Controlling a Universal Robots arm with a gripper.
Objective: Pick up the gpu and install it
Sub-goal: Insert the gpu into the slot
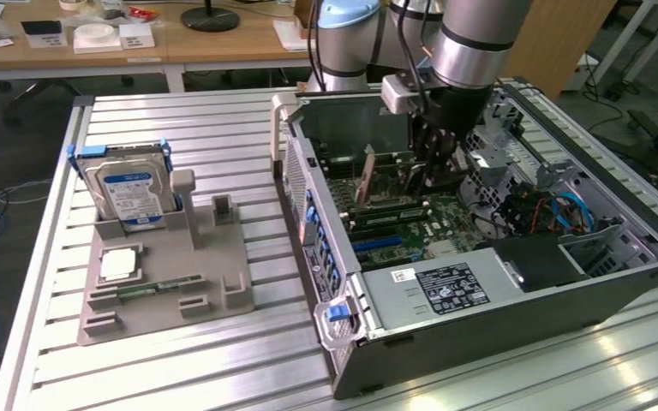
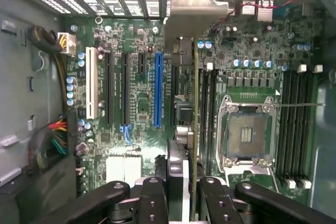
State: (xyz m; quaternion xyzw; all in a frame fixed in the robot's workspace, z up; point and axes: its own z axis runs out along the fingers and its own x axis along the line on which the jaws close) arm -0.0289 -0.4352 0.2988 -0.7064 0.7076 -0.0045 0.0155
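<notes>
Wrist view | fingers [image 2: 181, 192] pinching gpu [image 2: 193, 108] edge-on over motherboard [image 2: 136, 103] | no legible writing

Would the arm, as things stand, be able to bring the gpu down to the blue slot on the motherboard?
Probably yes: the gripper holds the gpu edge-on above the board, beside the blue slot, and nothing stands in that slot.

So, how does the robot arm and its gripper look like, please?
The robot arm is a thick silvery-grey tube with pale blue joint caps. A light grey box sits at its wrist. Below it, the gripper is black, with black linked metal fingers joined by round pivot bolts.
</notes>
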